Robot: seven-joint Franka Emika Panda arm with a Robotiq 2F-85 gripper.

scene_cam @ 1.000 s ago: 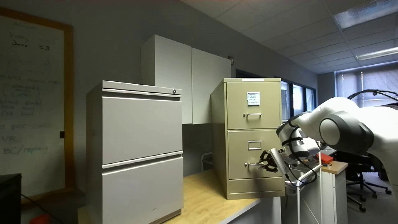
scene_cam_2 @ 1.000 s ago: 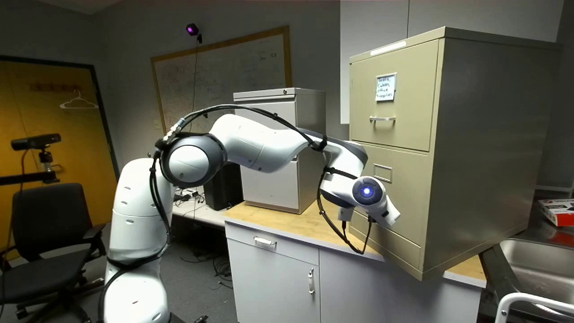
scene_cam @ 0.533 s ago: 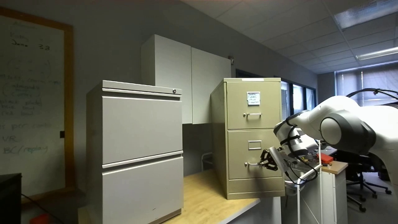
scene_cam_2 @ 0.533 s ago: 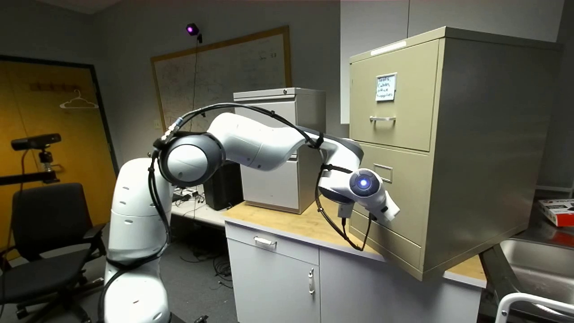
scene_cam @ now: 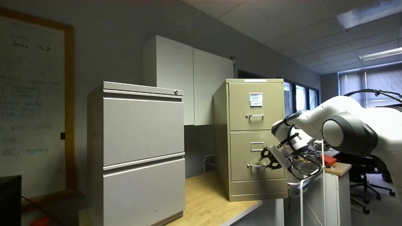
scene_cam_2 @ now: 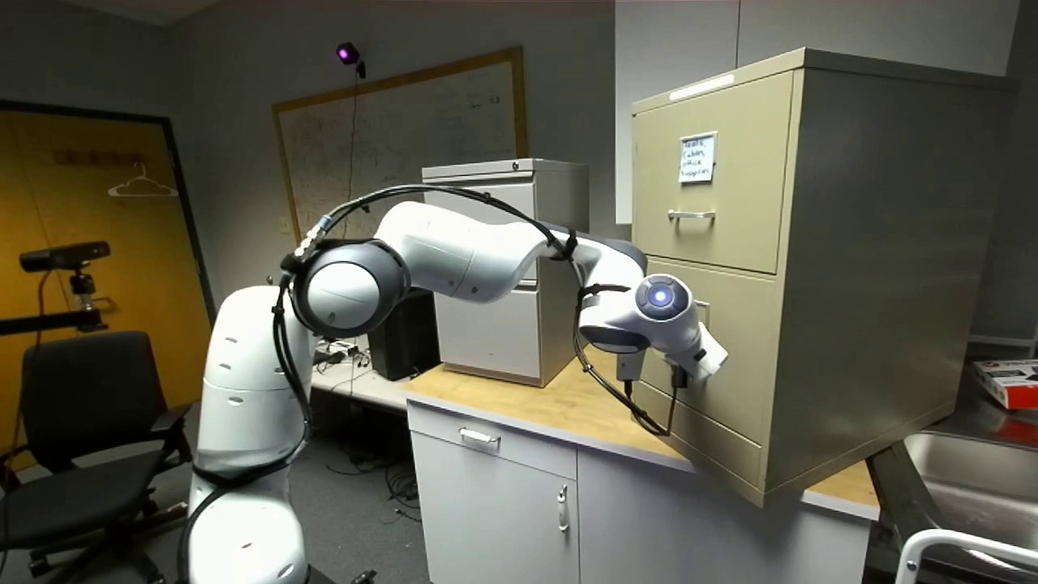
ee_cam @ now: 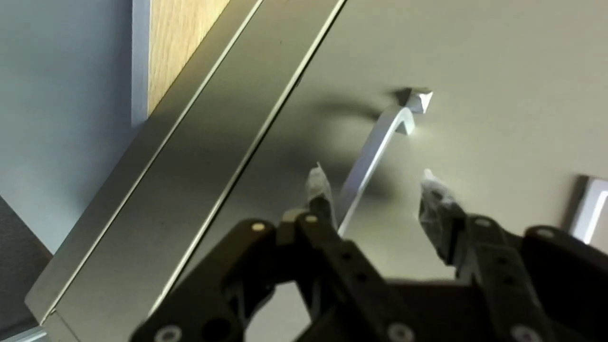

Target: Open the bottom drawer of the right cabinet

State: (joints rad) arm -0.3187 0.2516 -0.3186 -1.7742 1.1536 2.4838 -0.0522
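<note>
The right cabinet (scene_cam: pixel 220 141) is tall, tan and stands on a counter; it also shows in an exterior view (scene_cam_2: pixel 876 268). Its bottom drawer (scene_cam: pixel 241 147) is shut, its front flush with the cabinet; it fills much of the wrist view (ee_cam: pixel 489 90). The drawer's silver handle (ee_cam: pixel 373 147) runs diagonally there. My gripper (ee_cam: pixel 374 179) is open in front of the drawer. The handle lies between the fingertips in that view, close to the left finger; whether they touch is unclear. In an exterior view the gripper (scene_cam: pixel 263 163) is at the handle's right part. Elsewhere the hand hides the fingers.
A light-grey cabinet (scene_cam: pixel 143 131) stands left of the tan one on the wooden counter (scene_cam: pixel 204 191). A white rail (scene_cam: pixel 301 204) stands beneath the arm. A sink (scene_cam_2: pixel 981 462) lies beside the tan cabinet. White wall cabinets (scene_cam: pixel 176 78) hang behind.
The hand has moved up and tilted in both exterior views, with a slight shift left in one. The gripper sits higher at the handle than before. The drawer has not moved.
</note>
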